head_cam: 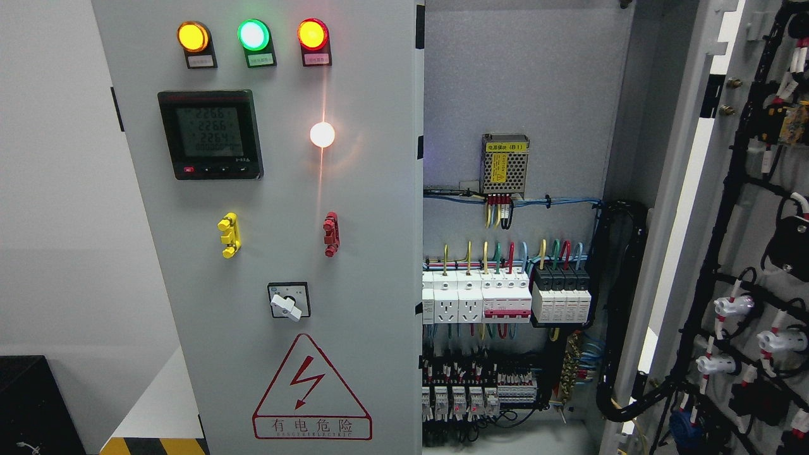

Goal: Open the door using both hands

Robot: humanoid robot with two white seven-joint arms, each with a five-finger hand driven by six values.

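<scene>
The right door (733, 240) of the electrical cabinet (524, 95) stands swung wide open at 3 o'clock in the head view, its inner face turned toward the camera and showing black cable bundles (720, 253) and the backs of white lamp fittings (733, 308); judging from that, this half of the task looks done. The left door (265, 253) fills the middle and 9 o'clock side and appears shut or nearly so, its right edge running straight down beside the open bay. On its face, three lit lamps sit at 12 o'clock, amber (193, 36), green (253, 35) and red (313, 34), placed high where they are easy to read, with a digital meter (210, 134) below them, a bright white lamp (322, 134) to its right, a yellow fitting (228, 235) and a red fitting (330, 234) lower still, then a rotary switch (289, 301) and a red shock-warning triangle (311, 390) toward 6 o'clock. Inside the bay, a small perforated power supply (504, 164) hangs on the back wall above a row of breakers and sockets (505, 297) wired with coloured leads. Neither hand nor arm shows anywhere, so I cannot tell how their fingers stand or whether they hold anything. A black box (31, 398) sits at 8 o'clock against the wall.
</scene>
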